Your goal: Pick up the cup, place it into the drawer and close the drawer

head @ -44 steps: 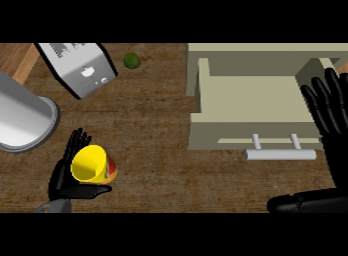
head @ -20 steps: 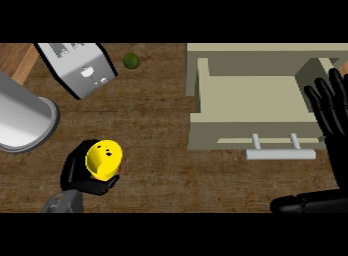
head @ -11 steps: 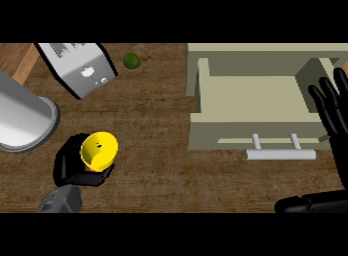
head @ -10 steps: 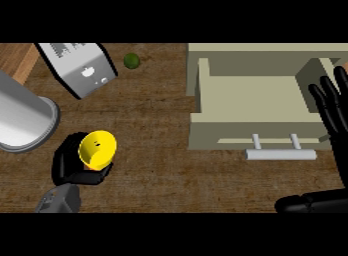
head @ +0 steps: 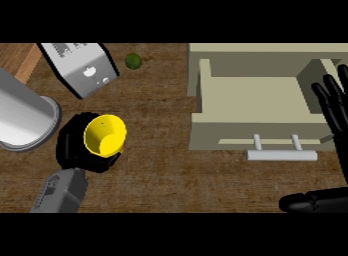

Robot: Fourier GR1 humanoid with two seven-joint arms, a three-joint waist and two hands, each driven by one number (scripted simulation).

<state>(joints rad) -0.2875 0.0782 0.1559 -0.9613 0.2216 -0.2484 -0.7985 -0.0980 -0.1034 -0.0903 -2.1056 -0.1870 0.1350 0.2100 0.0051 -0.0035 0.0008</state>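
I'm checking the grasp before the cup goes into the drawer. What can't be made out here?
Head view: the left hand is mostly hidden behind the yellow cup it curls round.
Head view: the grey cylinder is cut off by the left edge.
Head view: the open right hand beside the drawer is cut by the right edge.
Head view: the green object is too small to identify.

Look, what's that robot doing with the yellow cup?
The robot's left hand is curled round the yellow cup, holding it over the wooden counter, left of the open drawer. The cup is not in the drawer yet. The right hand is open, resting with fingers up beside the drawer's right wall.
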